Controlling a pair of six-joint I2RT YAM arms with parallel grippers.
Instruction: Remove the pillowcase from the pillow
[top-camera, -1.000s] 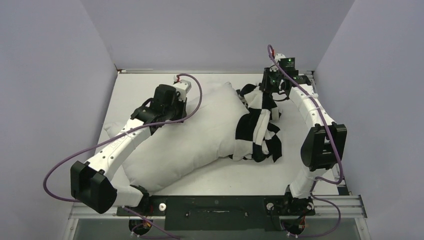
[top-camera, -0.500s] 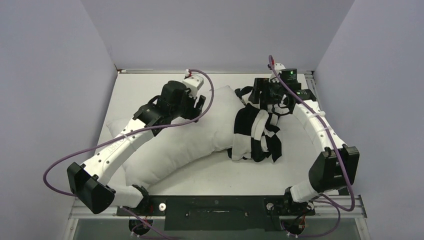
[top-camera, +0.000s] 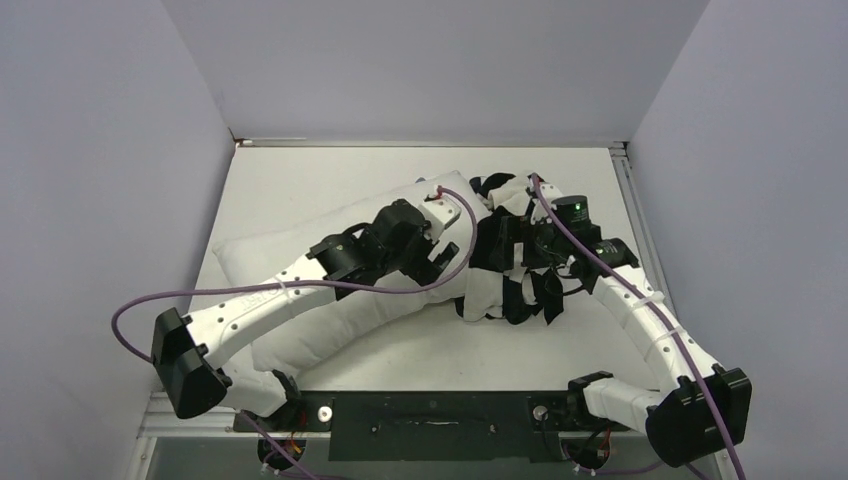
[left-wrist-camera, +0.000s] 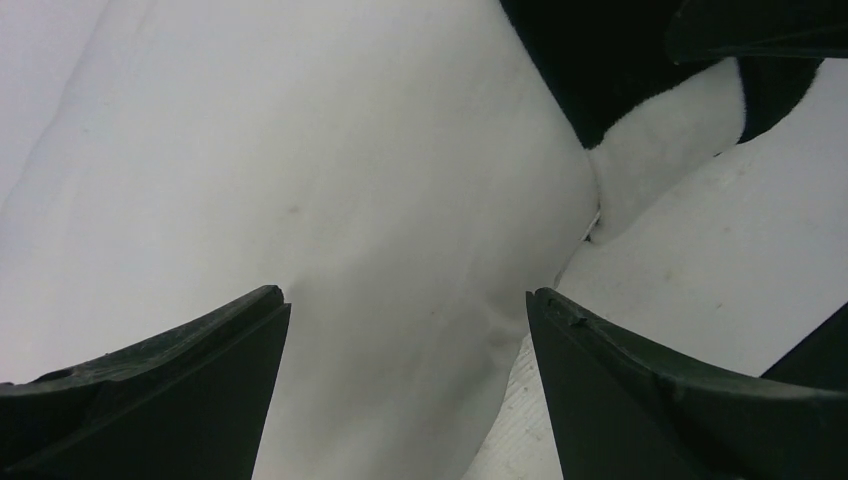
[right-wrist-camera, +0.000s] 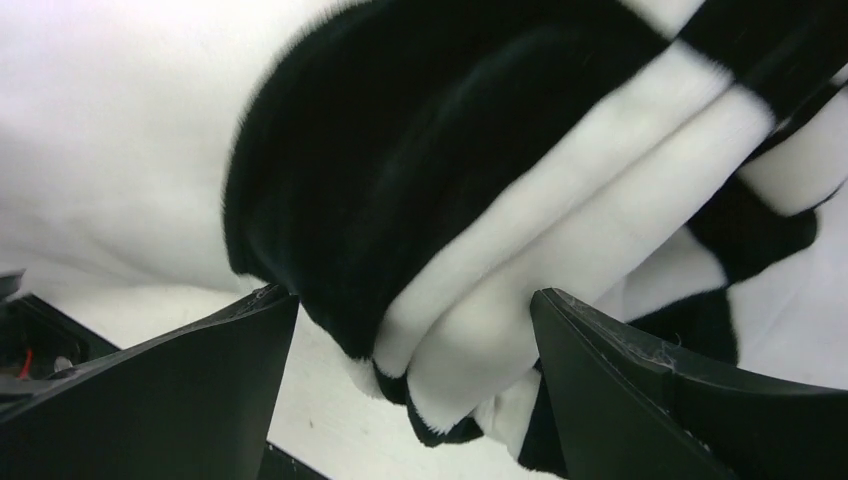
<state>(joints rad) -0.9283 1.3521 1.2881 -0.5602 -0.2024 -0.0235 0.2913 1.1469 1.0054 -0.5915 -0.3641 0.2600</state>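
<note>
The left claw (left-wrist-camera: 405, 300) gapes wide over the pillow (left-wrist-camera: 300, 150), the right claw (right-wrist-camera: 415, 300) likewise over the crumpled pillowcase (right-wrist-camera: 450, 150).

pillowcase (right-wrist-camera: 450, 200): plush, fuzzy cloth, matt | pillow (left-wrist-camera: 300, 180): smooth white cloth, matt | right gripper (right-wrist-camera: 412, 295): black plastic, matt, rough-edged | table (top-camera: 300, 180): smooth, matt white
</note>
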